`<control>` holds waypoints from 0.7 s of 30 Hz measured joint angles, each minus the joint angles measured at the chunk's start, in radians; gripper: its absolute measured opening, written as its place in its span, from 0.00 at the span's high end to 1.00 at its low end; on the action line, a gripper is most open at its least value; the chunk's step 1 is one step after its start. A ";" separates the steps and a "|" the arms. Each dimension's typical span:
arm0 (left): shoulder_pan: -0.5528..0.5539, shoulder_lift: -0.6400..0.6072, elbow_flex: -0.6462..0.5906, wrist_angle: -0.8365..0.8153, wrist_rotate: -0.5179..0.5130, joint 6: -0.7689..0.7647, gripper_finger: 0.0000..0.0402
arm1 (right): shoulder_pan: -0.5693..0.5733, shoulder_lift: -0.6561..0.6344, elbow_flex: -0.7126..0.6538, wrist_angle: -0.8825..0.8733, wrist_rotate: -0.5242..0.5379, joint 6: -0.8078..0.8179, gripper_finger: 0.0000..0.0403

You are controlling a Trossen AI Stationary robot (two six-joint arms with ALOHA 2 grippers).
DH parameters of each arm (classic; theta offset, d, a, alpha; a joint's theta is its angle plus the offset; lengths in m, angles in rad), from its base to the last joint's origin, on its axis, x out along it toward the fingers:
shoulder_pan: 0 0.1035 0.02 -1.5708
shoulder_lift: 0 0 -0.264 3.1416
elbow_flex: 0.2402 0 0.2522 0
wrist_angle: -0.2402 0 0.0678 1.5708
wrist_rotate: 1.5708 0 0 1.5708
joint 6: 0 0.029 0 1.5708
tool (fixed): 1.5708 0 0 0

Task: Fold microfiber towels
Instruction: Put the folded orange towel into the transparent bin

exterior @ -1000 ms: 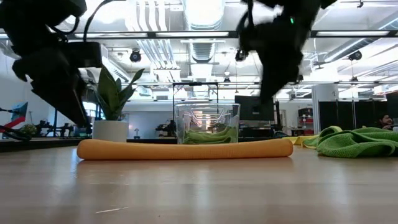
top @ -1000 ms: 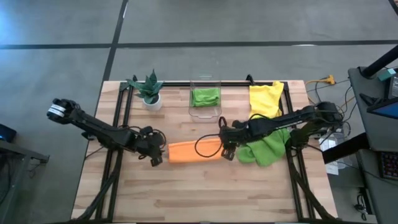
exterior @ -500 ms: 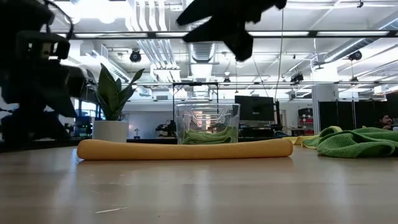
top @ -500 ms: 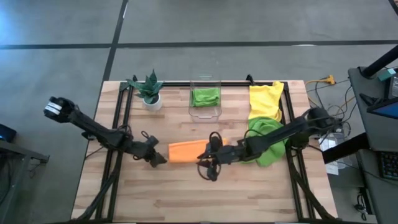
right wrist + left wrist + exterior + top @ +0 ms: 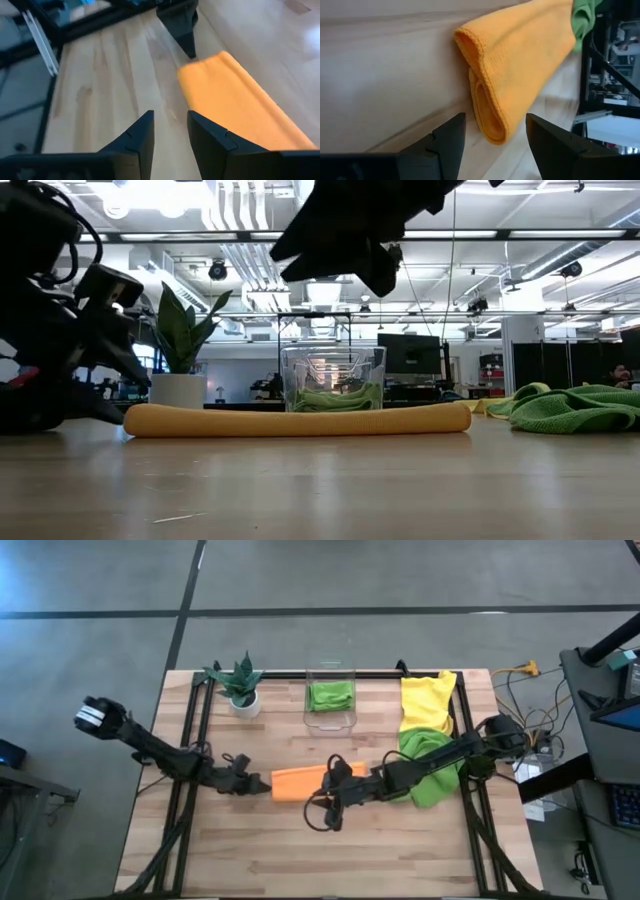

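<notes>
An orange microfiber towel (image 5: 298,783), folded into a long strip, lies flat on the wooden table. My left gripper (image 5: 262,784) is low at its left end and open. In the left wrist view the towel's folded end (image 5: 487,117) lies in the gap between the two fingers, and I see no touch. My right gripper (image 5: 322,808) hovers open over the towel's near edge, left of its middle, high above it in the low view (image 5: 360,250). A lime green towel (image 5: 432,772) lies crumpled at the right. A yellow one (image 5: 427,700) lies beyond it.
A clear bin (image 5: 330,700) with a green cloth inside stands at the far middle, and a small potted plant (image 5: 241,688) at the far left. Black frame bars (image 5: 190,740) run along both table sides. Bare wood (image 5: 300,860) fills the near half.
My right gripper has swung from the orange towel's right end toward the table's left, along the towel, to just past its middle on the near side. My left gripper has sunk to the table at the towel's left end and rolled about its own line. The towel has stayed put.
</notes>
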 joint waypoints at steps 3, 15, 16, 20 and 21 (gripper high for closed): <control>0.000 0.026 0.019 -0.008 -0.002 -0.001 0.52 | 0.000 0.009 0.015 -0.039 0.001 -0.067 0.72; -0.037 0.033 0.113 0.006 0.090 0.235 0.52 | -0.034 0.169 0.093 -0.188 -0.001 -0.145 0.72; -0.042 0.042 0.118 0.002 0.087 0.227 0.52 | -0.039 0.192 0.107 -0.204 -0.005 -0.150 0.72; -0.049 0.079 0.141 0.008 0.079 0.153 0.52 | -0.057 0.267 0.186 -0.299 -0.009 -0.175 0.77; -0.049 0.089 0.145 0.007 0.073 0.129 0.52 | -0.060 0.286 0.204 -0.323 -0.010 -0.182 0.80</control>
